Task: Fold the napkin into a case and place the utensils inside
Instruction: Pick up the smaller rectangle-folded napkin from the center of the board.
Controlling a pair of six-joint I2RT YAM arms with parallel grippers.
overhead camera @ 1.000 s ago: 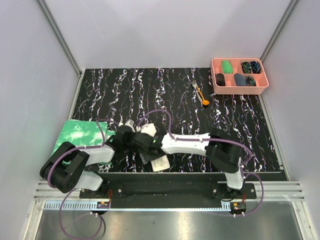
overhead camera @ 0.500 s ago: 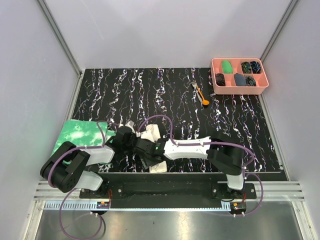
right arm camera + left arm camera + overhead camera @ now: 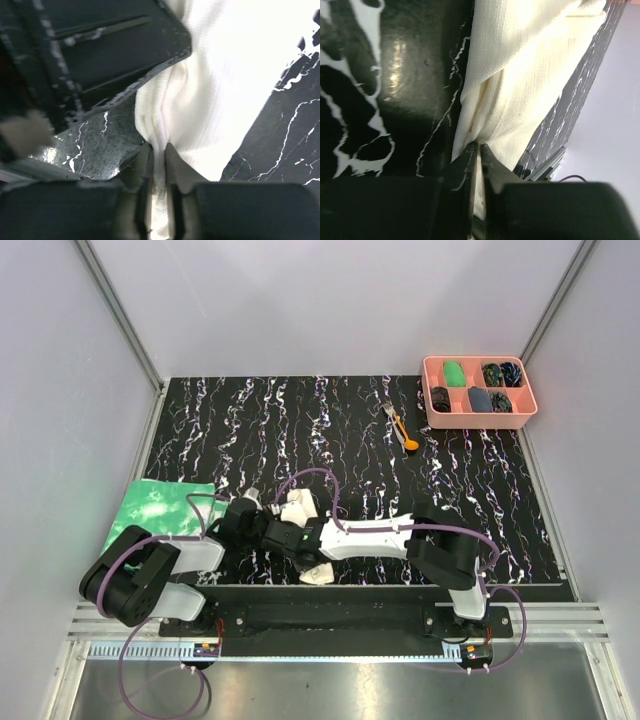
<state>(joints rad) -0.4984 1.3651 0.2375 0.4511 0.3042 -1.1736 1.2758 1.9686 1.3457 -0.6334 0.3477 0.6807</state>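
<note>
The napkin (image 3: 300, 506) sits at the near edge of the table (image 3: 350, 430), left of middle. From above it is a rumpled white strip, mostly hidden under the two arms that meet over it. Both wrist views show it gathered into soft folds rather than lying flat, and it already has the shape of a long, narrow strip, though I judge the folding to be under way and unfinished. The left claw (image 3: 476, 150) has its fingers drawn together on a creased edge of the cloth, and the right claw (image 3: 157, 150) is clamped on another pleated edge just beside it. The fork (image 3: 389, 411) and the spoon (image 3: 409, 444) lie together far back on the right, well apart from the napkin and untouched, next to the pink tray (image 3: 429, 392). A green cloth (image 3: 160, 505) lies at the left edge. What remains, as I read it, is finishing the folds and then fetching both pieces of cutlery and slipping them inside.
</note>
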